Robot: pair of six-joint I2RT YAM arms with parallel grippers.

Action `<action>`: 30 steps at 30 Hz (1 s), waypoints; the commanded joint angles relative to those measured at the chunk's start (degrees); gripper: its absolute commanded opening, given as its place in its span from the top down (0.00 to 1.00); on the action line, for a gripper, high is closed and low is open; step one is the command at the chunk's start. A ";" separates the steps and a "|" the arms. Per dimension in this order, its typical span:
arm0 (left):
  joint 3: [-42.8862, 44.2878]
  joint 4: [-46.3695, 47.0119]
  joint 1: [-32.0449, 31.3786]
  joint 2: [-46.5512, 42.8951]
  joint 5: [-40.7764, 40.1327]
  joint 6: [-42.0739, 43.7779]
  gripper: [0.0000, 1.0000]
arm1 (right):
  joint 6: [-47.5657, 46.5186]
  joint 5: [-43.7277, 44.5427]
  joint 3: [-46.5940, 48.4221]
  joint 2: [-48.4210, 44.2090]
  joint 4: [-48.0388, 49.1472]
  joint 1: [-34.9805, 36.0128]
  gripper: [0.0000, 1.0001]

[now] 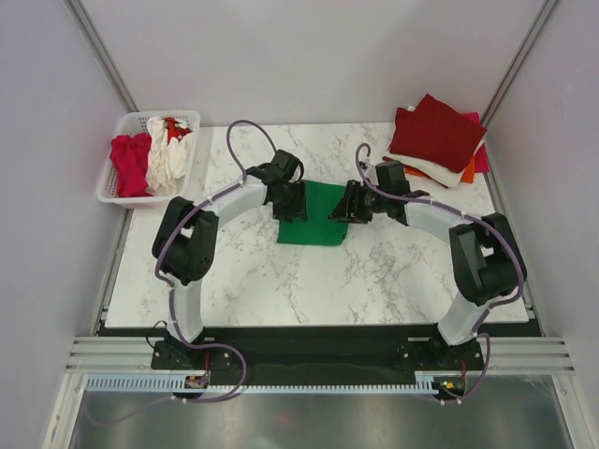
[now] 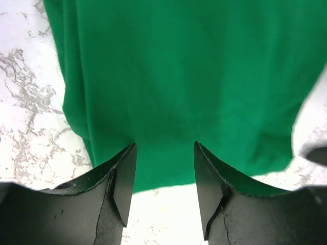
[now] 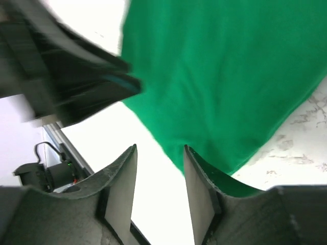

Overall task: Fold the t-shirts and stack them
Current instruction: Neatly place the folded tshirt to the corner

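Green t-shirt (image 1: 318, 224) lies between basket (image 1: 140, 115) and folded stack (image 1: 437, 134).

**Top view.** The left arm (image 1: 192, 245) rises from its base at 7 o'clock, bends at an elbow near 9 o'clock and reaches inward. The right arm (image 1: 482, 257) mirrors it from a base at 5 o'clock, with its elbow near 3 o'clock. The left gripper (image 1: 292, 208) and the right gripper (image 1: 348, 210) face each other near the centre, close but apart, both angled down toward the tabletop.

**Wrist views.** The left fingers (image 2: 122, 184) stand parted with a wide gap. The right fingers (image 3: 120, 196) are likewise parted.
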 commanded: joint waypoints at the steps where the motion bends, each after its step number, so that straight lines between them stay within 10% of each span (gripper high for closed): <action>1: -0.68 1.40 0.40 2.71 -1.56 -1.28 0.44 | -0.81 -0.43 2.17 -5.53 -1.63 -0.17 0.52; 9: -3.05 1.40 0.40 2.72 -1.56 -1.28 0.44 | 1.21 -3.78 -8.63 -2.56 5.20 -0.09 0.73; 23: -6.92 1.40 -2.94 -9.15 -1.56 -1.28 0.44 | 1.65 -2.10 -16.38 8.35 11.29 -0.35 0.79; 24: -7.44 2.27 -2.86 -7.67 -14.00 2.29 0.45 | 1.30 -2.54 -16.38 7.04 10.33 -0.26 0.76; 30: -10.17 2.36 -2.77 0.16 -14.48 1.10 0.47 | -1.42 1.66 -15.59 -7.19 0.34 -0.26 0.34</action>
